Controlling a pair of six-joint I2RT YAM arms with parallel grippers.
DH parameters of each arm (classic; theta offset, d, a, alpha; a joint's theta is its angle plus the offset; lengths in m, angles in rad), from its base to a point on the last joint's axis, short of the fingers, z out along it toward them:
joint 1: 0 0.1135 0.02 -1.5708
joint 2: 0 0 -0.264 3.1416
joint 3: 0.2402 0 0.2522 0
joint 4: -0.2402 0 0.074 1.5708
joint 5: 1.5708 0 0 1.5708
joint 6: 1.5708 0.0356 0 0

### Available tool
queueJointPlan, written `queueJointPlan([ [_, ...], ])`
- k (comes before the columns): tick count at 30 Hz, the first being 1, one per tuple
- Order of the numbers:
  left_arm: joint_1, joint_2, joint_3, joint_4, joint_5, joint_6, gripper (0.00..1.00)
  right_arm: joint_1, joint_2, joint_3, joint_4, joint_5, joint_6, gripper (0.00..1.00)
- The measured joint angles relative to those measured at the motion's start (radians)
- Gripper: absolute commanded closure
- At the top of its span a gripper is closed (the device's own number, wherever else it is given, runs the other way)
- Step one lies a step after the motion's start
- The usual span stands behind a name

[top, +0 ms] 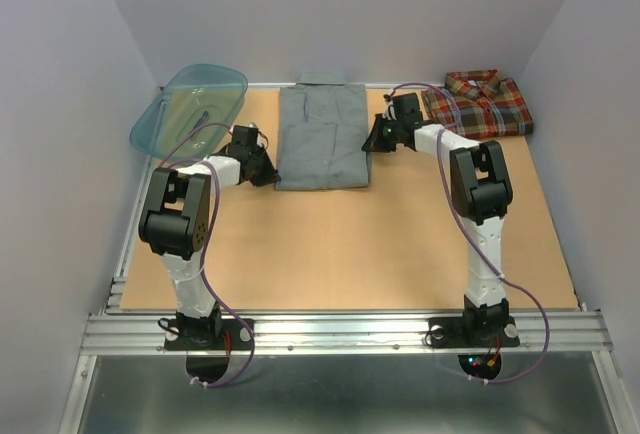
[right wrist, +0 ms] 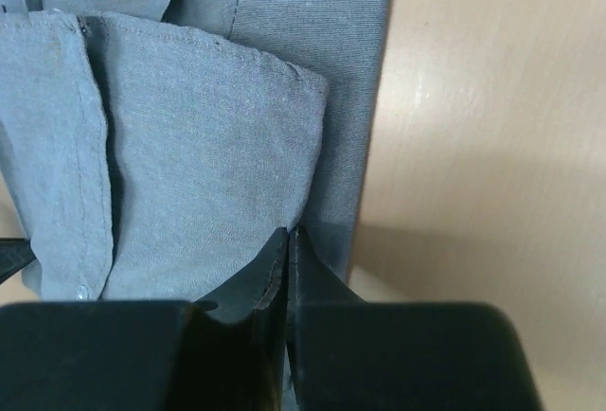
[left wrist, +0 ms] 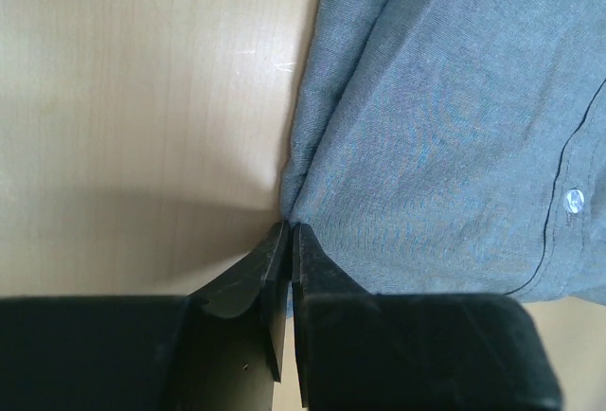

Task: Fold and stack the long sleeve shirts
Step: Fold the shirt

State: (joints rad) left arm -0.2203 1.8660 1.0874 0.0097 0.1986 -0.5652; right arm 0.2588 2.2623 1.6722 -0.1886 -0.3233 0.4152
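Edges of the grey shirt (top: 322, 134) sit pinched in left hand (left wrist: 289, 233) and right hand (right wrist: 287, 237).

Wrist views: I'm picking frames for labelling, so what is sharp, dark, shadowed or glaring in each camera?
Left wrist: grey shirt weave and button crisp, left claw near-black without detail, soft shadow on the table beside it. Right wrist: shirt sharp, right claw equally dark, mild sheen on the table. Top external: even light, no glare.
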Motion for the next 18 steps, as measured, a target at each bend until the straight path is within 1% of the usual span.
queueJointPlan([
  [3,-0.007,0.000,0.002,-0.005,-0.006,0.004,0.84,-0.003,0.000,0.000,0.000,0.004,-0.001,0.93],
  [4,-0.009,0.000,0.002,-0.006,-0.008,0.005,0.83,-0.003,0.000,0.000,0.000,0.008,-0.001,0.88],
  [5,-0.012,-0.001,0.003,-0.008,-0.011,0.007,0.78,-0.003,0.000,0.000,0.000,0.010,-0.001,0.74],
  [7,-0.016,-0.001,0.006,-0.014,-0.016,0.010,0.70,-0.003,0.000,0.001,0.000,0.017,-0.007,0.64],
  [8,-0.018,-0.002,0.009,-0.018,-0.016,0.012,0.62,-0.003,-0.001,0.002,0.000,0.019,-0.007,0.56],
  [10,-0.021,-0.006,0.013,-0.031,-0.016,0.013,0.55,-0.006,-0.003,0.007,0.001,0.020,-0.009,0.47],
  [11,-0.021,-0.012,0.016,-0.041,-0.017,0.018,0.46,-0.007,-0.007,0.010,0.003,0.021,-0.006,0.39],
  [13,-0.021,-0.022,0.026,-0.075,-0.018,0.019,0.35,-0.010,-0.020,0.010,-0.002,0.014,-0.006,0.35],
  [14,-0.022,-0.030,0.034,-0.101,-0.021,0.024,0.25,-0.010,-0.031,0.010,-0.005,0.006,0.001,0.31],
  [16,-0.022,-0.042,0.046,-0.138,-0.024,0.024,0.17,-0.011,-0.064,0.010,-0.005,-0.014,0.011,0.27],
  [18,-0.022,-0.070,0.074,-0.172,-0.028,0.026,0.16,-0.011,-0.104,0.009,-0.005,-0.034,0.024,0.23],
])
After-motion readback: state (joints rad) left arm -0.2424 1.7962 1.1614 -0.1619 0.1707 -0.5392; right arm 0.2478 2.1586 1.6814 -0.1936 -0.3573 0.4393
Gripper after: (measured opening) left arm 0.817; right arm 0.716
